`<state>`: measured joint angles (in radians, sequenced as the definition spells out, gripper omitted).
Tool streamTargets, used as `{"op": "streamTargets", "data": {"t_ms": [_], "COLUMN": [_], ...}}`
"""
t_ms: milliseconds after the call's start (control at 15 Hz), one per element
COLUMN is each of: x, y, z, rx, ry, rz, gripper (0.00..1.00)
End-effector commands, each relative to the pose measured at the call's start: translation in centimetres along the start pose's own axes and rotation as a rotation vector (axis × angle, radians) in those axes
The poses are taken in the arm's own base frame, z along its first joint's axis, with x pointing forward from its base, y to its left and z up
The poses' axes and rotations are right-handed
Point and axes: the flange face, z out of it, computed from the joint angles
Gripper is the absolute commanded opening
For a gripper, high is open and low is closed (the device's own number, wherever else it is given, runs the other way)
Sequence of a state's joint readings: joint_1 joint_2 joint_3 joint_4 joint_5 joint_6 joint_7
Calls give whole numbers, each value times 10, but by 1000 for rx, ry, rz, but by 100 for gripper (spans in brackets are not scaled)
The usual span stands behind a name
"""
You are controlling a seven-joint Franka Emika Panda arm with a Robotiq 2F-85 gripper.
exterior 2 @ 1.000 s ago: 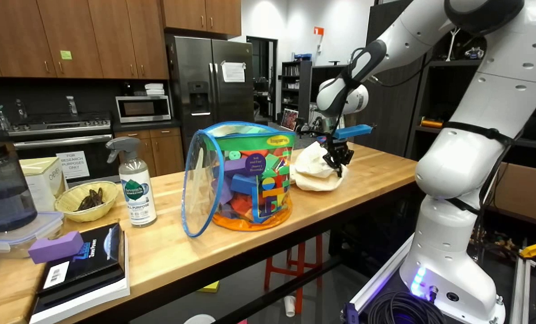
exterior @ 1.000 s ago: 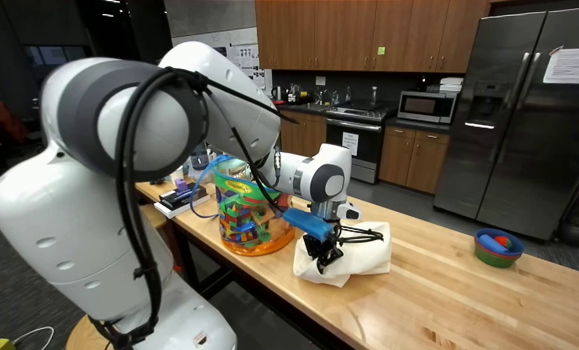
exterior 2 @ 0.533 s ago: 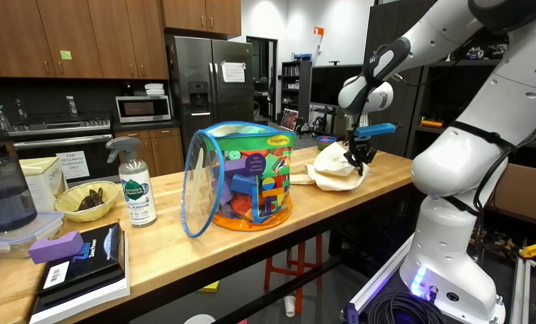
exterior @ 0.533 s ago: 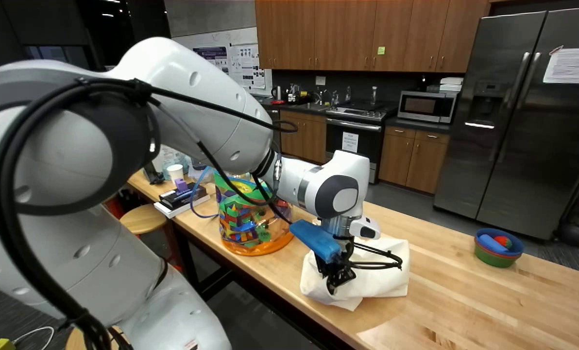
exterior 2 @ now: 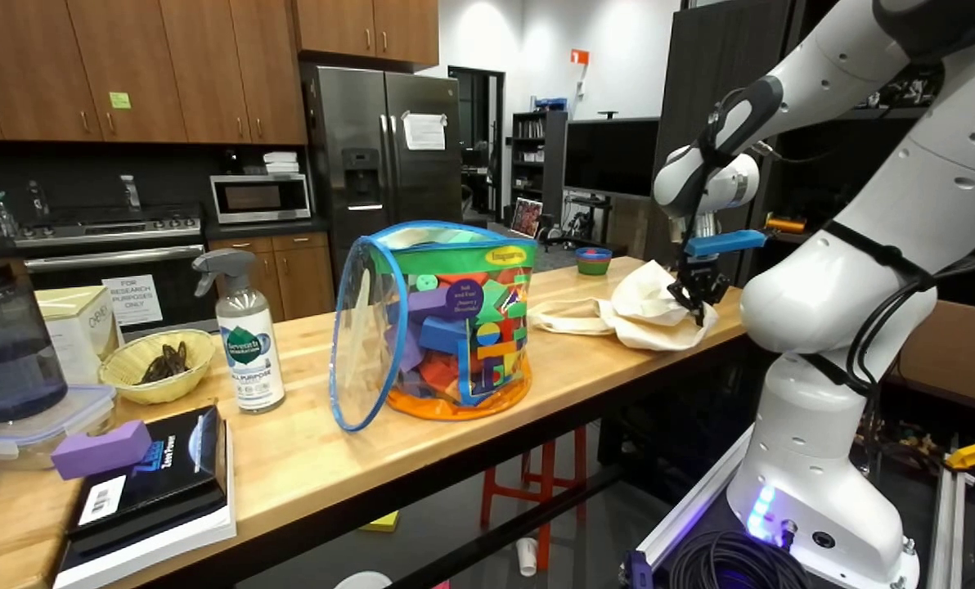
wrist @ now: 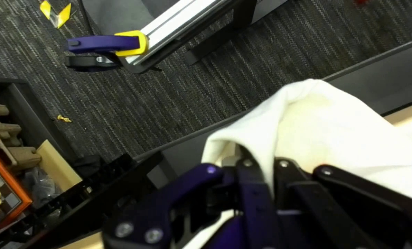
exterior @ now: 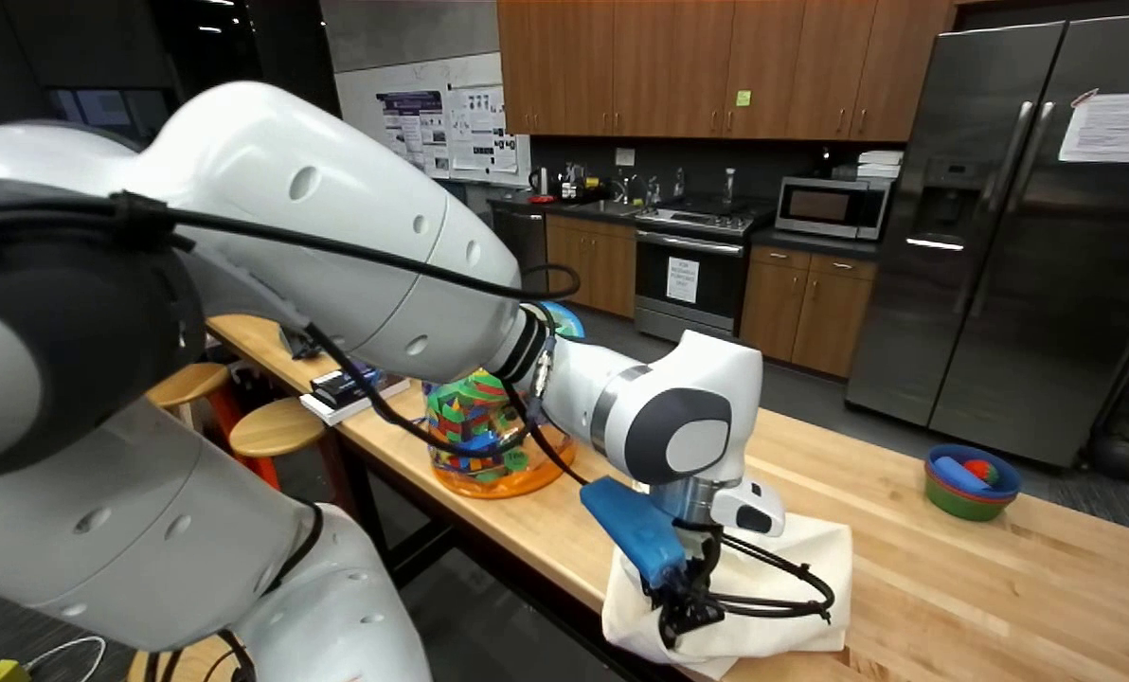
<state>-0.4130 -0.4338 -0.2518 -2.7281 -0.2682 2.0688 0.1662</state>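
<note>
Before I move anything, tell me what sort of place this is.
Probably a research lab's kitchen area: there's a fridge, an oven, and on the oven's front a sign reading "for research purposes only".

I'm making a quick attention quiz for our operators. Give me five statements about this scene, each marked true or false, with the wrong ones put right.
1. The gripper is shut on a fold of the white cloth. True.
2. The spray bottle lies on its side. False: the spray bottle stands upright.
3. In an exterior view, the clear bag of blocks stands between the spray bottle and the white cloth. True.
4. The stacked bowls stand on the floor. False: the stacked bowls stand on the wooden table.
5. A sheet of paper hangs on the refrigerator. True.
</note>
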Motion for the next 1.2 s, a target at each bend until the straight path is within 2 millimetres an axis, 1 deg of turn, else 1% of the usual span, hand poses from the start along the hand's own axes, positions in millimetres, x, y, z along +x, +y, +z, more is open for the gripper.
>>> {"op": "streamTargets", "data": {"t_ms": [0, 133, 333, 667, 867, 1000, 1133], "x": [10, 26, 54, 106, 137, 155, 172], "y": [13, 0, -38, -121, -162, -184, -202], "z": [-9, -22, -50, -99, -120, -130, -141], "rx": [-21, -34, -63, -127, -148, -160, -169], "ry": [39, 72, 142, 253, 301, 324, 345], "rz": [-27, -79, -187, -362, -440, -486, -522], "gripper": [1, 1, 1, 1, 1, 1, 1]}}
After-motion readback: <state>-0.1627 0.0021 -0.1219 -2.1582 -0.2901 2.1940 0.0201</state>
